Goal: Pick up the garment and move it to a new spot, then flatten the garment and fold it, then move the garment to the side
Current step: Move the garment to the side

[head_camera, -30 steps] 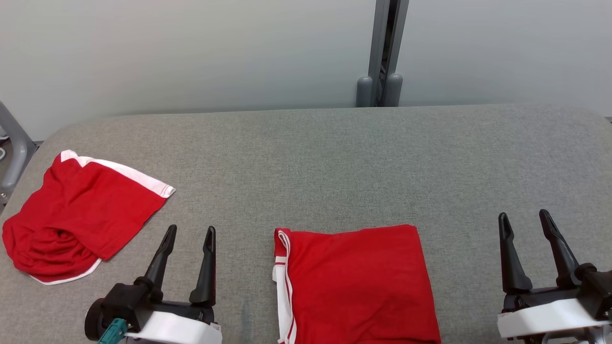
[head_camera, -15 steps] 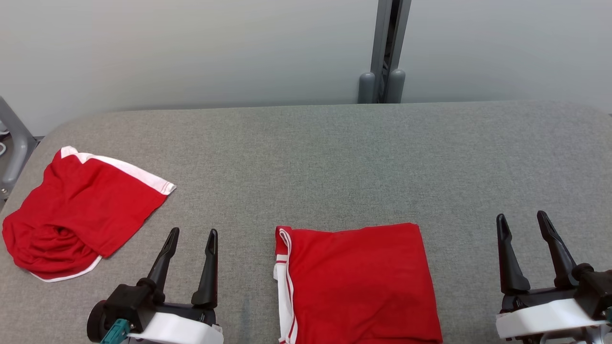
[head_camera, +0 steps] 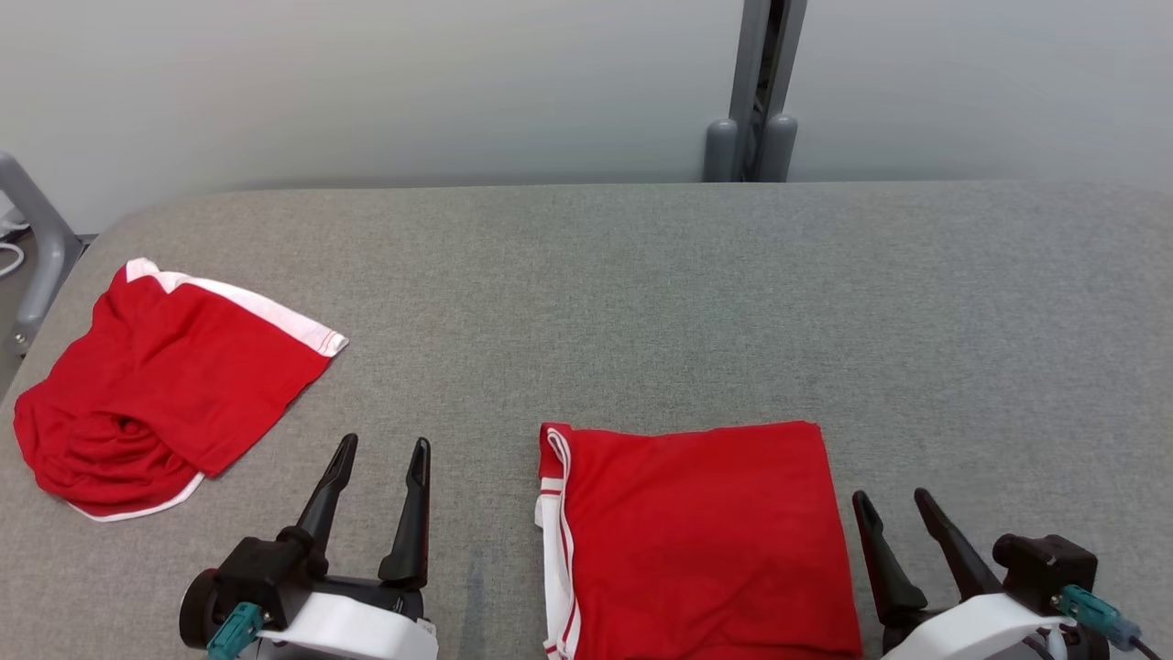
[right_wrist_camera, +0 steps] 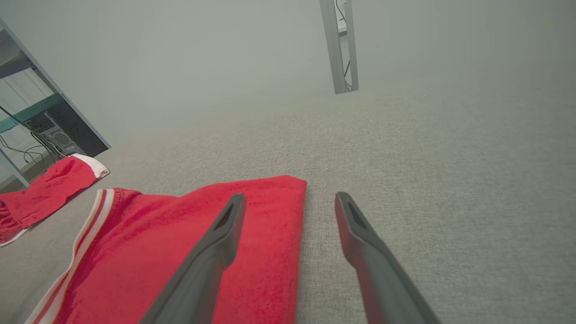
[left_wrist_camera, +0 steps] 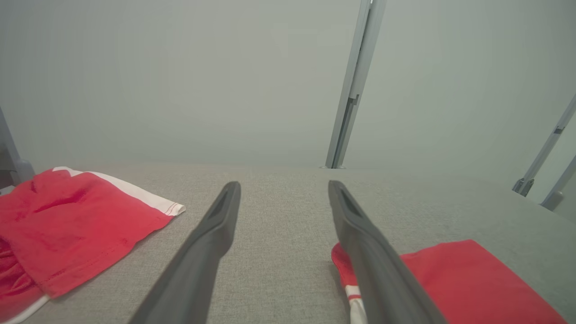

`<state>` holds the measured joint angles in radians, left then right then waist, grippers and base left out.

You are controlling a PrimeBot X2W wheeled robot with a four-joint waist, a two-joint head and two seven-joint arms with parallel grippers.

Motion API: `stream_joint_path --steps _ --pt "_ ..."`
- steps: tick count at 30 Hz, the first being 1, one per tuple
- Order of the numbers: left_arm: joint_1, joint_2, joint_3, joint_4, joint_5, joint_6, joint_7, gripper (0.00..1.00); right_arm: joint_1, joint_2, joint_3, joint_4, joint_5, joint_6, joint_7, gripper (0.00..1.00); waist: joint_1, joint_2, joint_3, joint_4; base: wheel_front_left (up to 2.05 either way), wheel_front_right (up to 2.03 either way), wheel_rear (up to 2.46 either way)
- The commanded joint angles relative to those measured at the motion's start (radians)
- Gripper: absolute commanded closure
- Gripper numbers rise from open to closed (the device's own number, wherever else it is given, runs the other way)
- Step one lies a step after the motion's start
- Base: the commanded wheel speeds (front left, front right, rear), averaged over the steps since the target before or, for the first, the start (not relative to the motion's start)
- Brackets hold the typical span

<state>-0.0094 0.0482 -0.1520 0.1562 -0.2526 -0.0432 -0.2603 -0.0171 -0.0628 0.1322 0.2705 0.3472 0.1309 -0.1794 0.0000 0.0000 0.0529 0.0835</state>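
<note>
A red garment with white trim lies folded flat at the near middle of the grey padded table; it also shows in the left wrist view and the right wrist view. A second red garment lies crumpled at the far left. My left gripper hovers open between the two, holding nothing. My right gripper is open over the folded garment's right edge, its left finger above the cloth and nothing between the fingers.
A grey upright post stands behind the table's far edge against a pale wall. A grey metal frame rises at the table's left end. Bare grey surface stretches across the back and right.
My right gripper has moved left and nearer, up to the folded garment's right edge. The head camera has shifted slightly. The left gripper and both garments stay put.
</note>
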Motion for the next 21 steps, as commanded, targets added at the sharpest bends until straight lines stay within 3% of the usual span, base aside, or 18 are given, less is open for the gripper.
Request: stream_joint_path --steps 1,10,21 --pt "-0.019 0.005 0.001 0.001 0.001 -0.005 -0.005 0.00 -0.012 -0.011 0.001 0.017 0.015 0.000 0.015 0.00 0.0000 0.0000 0.008 0.006 0.00 0.00 0.00" --pt "-0.042 0.004 -0.012 0.010 -0.003 -0.007 -0.005 0.00 -0.080 -0.021 0.052 0.157 0.153 0.000 0.125 0.00 0.0000 0.0000 0.040 0.035 0.00 0.00 0.00" --pt "-0.054 0.004 -0.020 0.015 -0.006 -0.002 -0.005 0.00 -0.139 -0.041 0.109 0.264 0.228 0.000 0.144 0.00 0.0000 0.0000 0.060 0.056 0.00 0.00 0.00"
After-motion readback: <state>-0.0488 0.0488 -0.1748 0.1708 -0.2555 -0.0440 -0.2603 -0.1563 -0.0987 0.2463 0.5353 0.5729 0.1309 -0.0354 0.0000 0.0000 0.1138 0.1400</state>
